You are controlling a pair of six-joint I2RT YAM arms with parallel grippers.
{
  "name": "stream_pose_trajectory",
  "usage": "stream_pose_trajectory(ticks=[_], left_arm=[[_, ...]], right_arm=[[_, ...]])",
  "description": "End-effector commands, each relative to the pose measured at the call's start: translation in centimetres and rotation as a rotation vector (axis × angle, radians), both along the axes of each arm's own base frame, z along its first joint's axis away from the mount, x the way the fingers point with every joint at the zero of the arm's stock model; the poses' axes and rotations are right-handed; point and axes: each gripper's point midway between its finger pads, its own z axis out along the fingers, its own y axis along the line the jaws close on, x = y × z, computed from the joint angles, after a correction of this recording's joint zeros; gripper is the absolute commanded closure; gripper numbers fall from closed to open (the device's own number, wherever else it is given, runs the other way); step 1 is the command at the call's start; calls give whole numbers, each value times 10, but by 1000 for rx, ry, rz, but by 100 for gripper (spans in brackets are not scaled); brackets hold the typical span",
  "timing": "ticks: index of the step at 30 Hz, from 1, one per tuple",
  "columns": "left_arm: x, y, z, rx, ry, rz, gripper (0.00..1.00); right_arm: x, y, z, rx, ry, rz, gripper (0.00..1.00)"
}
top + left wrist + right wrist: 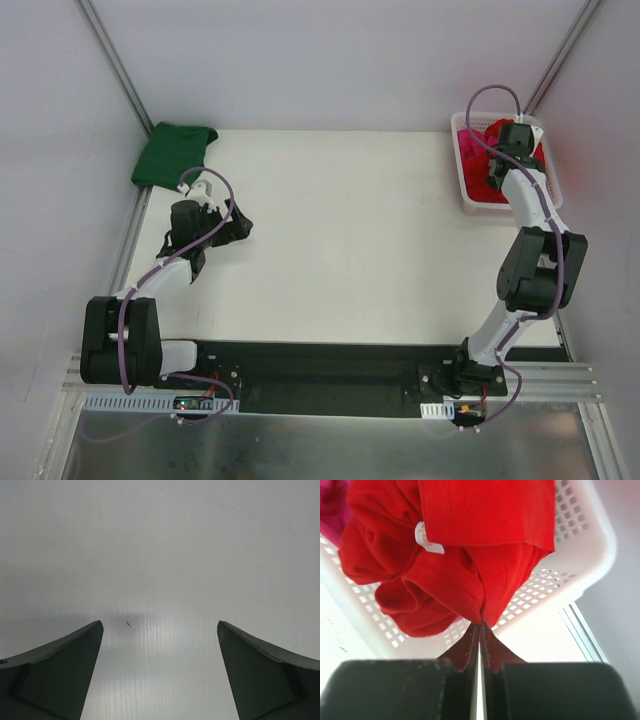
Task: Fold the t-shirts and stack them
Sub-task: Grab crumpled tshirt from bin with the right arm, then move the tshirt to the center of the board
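Where the white desk [350, 240] meets the back wall, a white lattice basket [468, 195] sits at the upper right corner and a green t-shirt [172, 152] lies at the upper left. Above the basket the right fingers [474, 642] are clamped together on a fold of the red t-shirt [480, 535], with a pink t-shirt [331, 500] beside it in the basket. At mid-left the left fingers [75, 670] stand wide apart, holding nothing.

No legible text, brand, number or sign in any of the three views. The only candidate is a white tag [426, 538] on the red t-shirt [485, 510], and any print on it is too small to read.
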Motion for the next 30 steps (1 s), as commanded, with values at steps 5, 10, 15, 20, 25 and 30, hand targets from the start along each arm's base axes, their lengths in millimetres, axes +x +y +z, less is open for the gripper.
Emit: stream_pose_trajectory(ticks=[5,10,15,20,25,30], left_arm=[[3,-7,14,-7,-62,-36,1],[3,-14,17,-9,-71,-61,1],[1,-32,24,0,-94,-120,1],[-3,-59,33,16,-110,-195,1],[-7,-76,39,13,-120,-244,1],[-13,-86,41,0,-119,-272,1]], right_arm=[[-26,3,95,-9,-249,-25,98],[-40,34,133,20,-338,67,98],[-59,89,188,-16,-418,237,98],[-82,126,241,62,-536,354,98],[-114,188,278,186,-605,629,98],[-157,251,314,360,-659,921,98]])
